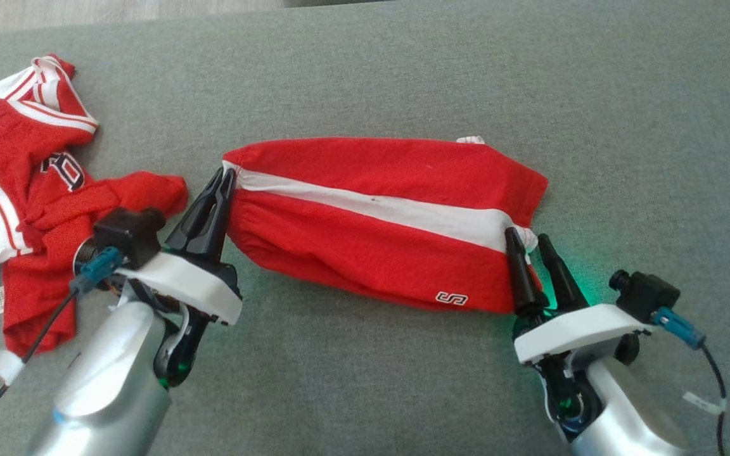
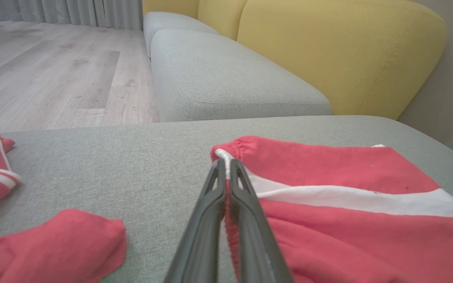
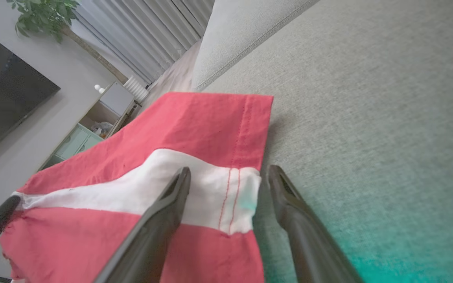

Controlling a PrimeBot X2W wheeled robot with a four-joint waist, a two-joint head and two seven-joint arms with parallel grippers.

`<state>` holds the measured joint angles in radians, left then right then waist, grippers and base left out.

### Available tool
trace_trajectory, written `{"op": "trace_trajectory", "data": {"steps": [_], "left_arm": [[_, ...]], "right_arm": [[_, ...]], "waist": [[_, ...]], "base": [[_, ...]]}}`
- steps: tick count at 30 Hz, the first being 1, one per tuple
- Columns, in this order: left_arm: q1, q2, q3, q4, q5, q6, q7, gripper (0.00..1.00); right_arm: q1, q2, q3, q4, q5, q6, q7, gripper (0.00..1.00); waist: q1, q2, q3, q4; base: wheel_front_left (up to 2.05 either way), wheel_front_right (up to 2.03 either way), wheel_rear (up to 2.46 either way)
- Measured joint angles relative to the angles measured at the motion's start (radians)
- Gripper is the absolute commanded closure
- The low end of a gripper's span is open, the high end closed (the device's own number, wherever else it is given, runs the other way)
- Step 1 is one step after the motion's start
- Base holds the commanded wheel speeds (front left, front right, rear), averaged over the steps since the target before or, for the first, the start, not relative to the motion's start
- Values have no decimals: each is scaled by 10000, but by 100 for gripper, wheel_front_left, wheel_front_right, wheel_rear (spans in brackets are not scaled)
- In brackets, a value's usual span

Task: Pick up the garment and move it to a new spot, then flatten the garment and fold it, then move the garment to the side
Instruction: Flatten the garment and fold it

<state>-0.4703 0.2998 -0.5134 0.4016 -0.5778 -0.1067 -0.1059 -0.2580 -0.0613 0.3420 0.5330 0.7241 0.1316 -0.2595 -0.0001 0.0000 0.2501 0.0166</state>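
"Where are the red shorts [image 1: 371,209] lying?"

"In the middle of the grey cushion [image 1: 593,95], a long soft shape in jersey-like cloth. A white stripe runs from end to end, and there's a small white logo [image 1: 452,297] near the lower edge. The cushion itself is a coarse, flat weave."

"And the left gripper [image 1: 225,174]?"

"Pinched tight on the gathered, puckered waistband, right where the white stripe begins. From its wrist, the two dark tapered fingers [image 2: 246,196] meet with the cloth edge squeezed between them."

"The right gripper [image 1: 526,235]?"

"Spread apart at the other end. One finger lies on the white band beside the double-stitched hem [image 3: 230,196], and the other rests on bare cushion just past it. It grips nothing. Green light spills onto the fabric there."

"What's the heap off to the left?"

"A crumpled red and white top [image 1: 16,164] with striped trim and a care label, close to the left arm but apart from the shorts."
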Motion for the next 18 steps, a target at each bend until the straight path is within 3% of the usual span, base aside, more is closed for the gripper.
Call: {"op": "trace_trajectory", "data": {"steps": [5,10,18], "left_arm": [[-29,12,0,222,-36,-6,-13,100],[-239,17,-10,458,-109,-79,-25,100],[-396,19,-50,809,-157,-90,-113,100]], "right_arm": [[-301,-546,869,102,1714,-2,6,0],[-427,-1147,1639,-324,3946,-4,677,0],[-452,-1756,2591,-989,5916,-4,1279,2]], "waist": [[0,0,-65,22],[0,0,-110,57],[0,0,-246,95]], "base": [[0,0,0],[0,0,0],[0,0,0]]}}
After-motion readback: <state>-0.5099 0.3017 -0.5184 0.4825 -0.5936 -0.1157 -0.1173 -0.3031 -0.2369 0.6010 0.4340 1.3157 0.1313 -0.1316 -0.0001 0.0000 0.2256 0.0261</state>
